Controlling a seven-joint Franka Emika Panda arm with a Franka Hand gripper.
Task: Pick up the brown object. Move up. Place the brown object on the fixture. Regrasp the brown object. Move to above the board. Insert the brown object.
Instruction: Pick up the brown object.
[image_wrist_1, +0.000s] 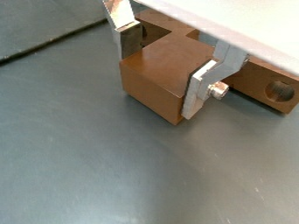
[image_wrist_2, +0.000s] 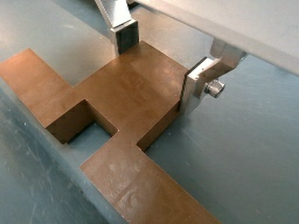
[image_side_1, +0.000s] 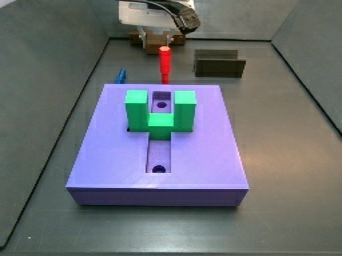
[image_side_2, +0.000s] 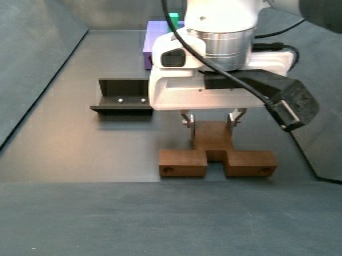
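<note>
The brown object (image_side_2: 181, 162) lies flat on the grey floor, a long piece with a square block jutting out sideways from its middle (image_wrist_2: 117, 92) and a round hole in each arm (image_wrist_1: 281, 88). My gripper (image_side_2: 211, 122) is down over it. In both wrist views its fingers (image_wrist_1: 201, 94) stand on either side of the middle block, with the pads against the block's sides, so the gripper (image_wrist_1: 160, 72) is shut on it. The fixture (image_side_2: 120, 97) stands apart beside the board (image_side_1: 160, 150). In a side view the gripper (image_side_1: 154, 38) is behind the board's far end.
A green U-shaped block (image_side_1: 160, 110) sits on the lavender board, and a red peg (image_side_1: 163, 63) stands upright at the board's far edge. A small blue piece (image_side_1: 118, 75) lies by the far left corner. Dark walls enclose the floor.
</note>
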